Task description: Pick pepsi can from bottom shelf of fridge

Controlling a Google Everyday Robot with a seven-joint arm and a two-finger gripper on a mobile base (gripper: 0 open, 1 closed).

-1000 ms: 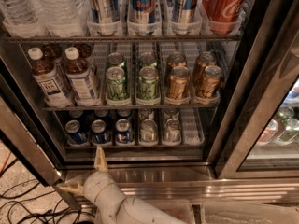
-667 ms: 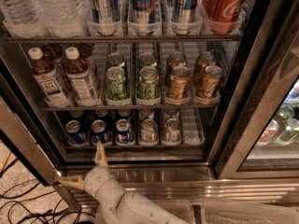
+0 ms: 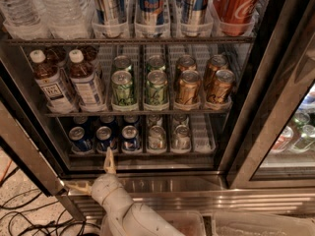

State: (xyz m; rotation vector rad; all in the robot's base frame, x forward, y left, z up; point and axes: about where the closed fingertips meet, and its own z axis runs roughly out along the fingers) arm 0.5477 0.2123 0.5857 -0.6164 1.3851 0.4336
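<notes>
Gripper [image 3: 88, 168]: low at near left, in front of the stainless sill, on a pale arm [image 3: 133, 215] rising from the bottom edge. Fingers spread wide, one pointing up toward the shelf, the other out to the left; nothing held.

Change: since a second ago the upward finger has crept slightly right and farther in; its tip now overlaps the sill edge just below the blue cans. Cans unmoved.

Pepsi can [image 3: 105, 139]: upright, middle of three dark blue cans in the front row, left part of the bottom shelf [image 3: 202, 132]; more blue cans behind. Not touched.

Silver-grey cans [image 3: 156, 137]: next lanes to the right; rightmost lane holds no can.

Green cans [image 3: 123, 88] and gold cans [image 3: 188, 87]: tier above, with tea bottles [image 3: 54, 82] at left.

Fridge [image 3: 266, 117]: door open.

Judgement: approach under way, grasp not yet made; the hand likely needs to clear the sill and reach in under the tier above.
</notes>
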